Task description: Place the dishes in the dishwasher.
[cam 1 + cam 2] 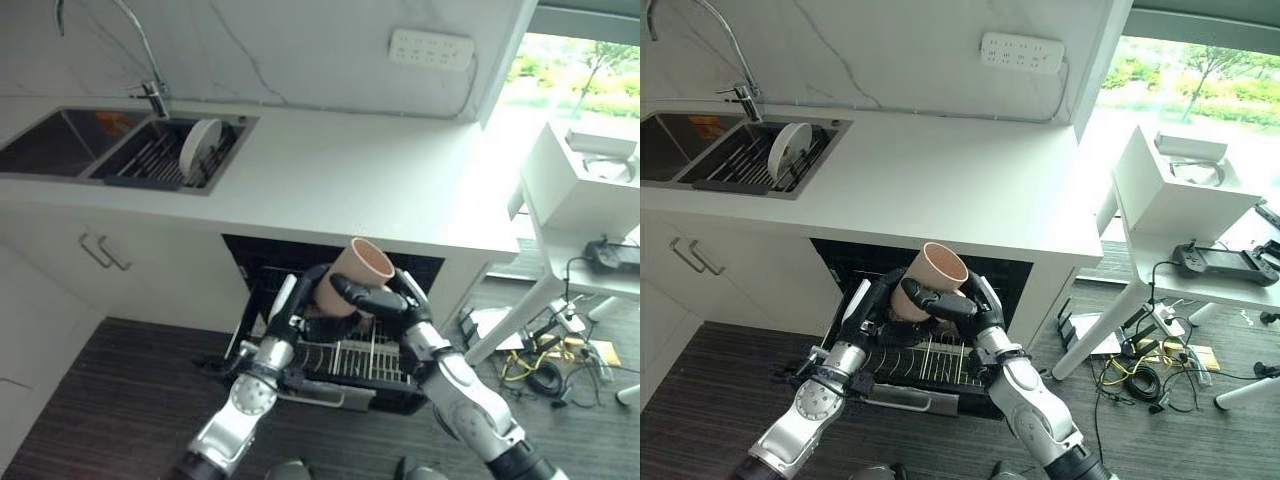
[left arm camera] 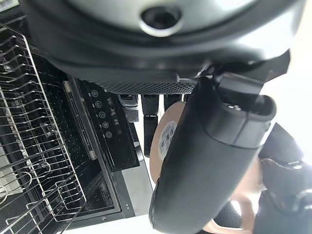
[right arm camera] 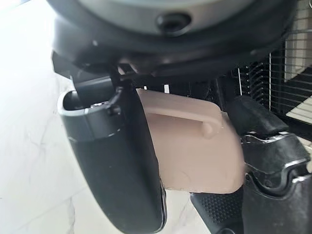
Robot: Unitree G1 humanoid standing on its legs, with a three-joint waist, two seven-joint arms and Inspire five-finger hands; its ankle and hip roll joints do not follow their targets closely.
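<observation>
A beige-pink cup (image 1: pixel 352 270) with a side handle (image 3: pixel 195 146) is held tilted, mouth up and away, just above the open dishwasher's pulled-out wire rack (image 1: pixel 350 362). My left hand (image 1: pixel 303 297) is opening at its lower left side; in the left wrist view its thumb (image 2: pixel 209 165) crosses the cup's base (image 2: pixel 163 141). From the right, my right hand (image 1: pixel 385 300) grips the cup, with its thumb (image 3: pixel 117 161) lying over the cup's wall. Only my right hand is shut on the cup. A white plate (image 1: pixel 200 145) stands on edge in the sink's drying rack.
The white counter (image 1: pixel 360 180) overhangs the dishwasher opening. At the far left lie the sink (image 1: pixel 60 140) and the faucet (image 1: pixel 150 95). A white table (image 1: pixel 580 190) stands at the right, with cables (image 1: pixel 540 365) on the floor. White cabinet doors (image 1: pixel 100 260) flank the dishwasher on the left.
</observation>
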